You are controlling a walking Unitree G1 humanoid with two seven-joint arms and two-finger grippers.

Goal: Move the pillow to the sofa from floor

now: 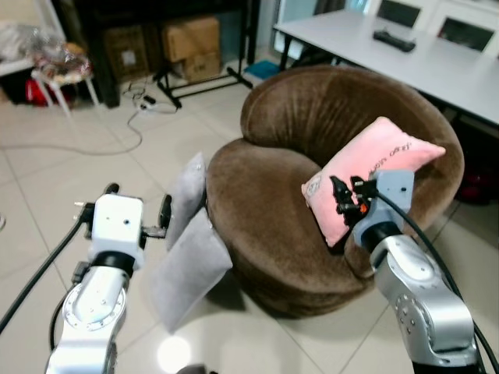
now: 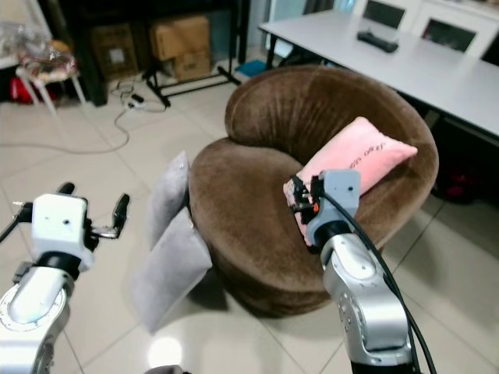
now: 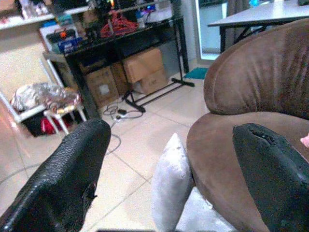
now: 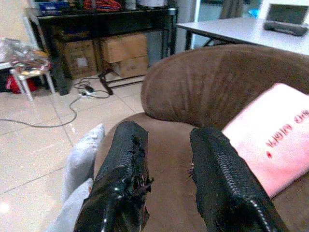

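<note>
We hold both silver arms raised and bent in front of us, either side of the brown sofa point(image 1: 312, 195). Our left gripper point(image 1: 139, 210) sits out over the floor, short of the sofa's left flank, its two black fingers spread wide apart with nothing between them. Our right gripper point(image 1: 343, 199) reaches over the sofa's front right rim, above the seat, its fingers point(image 4: 120, 188) parted by a narrow gap and empty. The padding on both right fingertips is torn and frayed. A black cable runs along each forearm.
</note>
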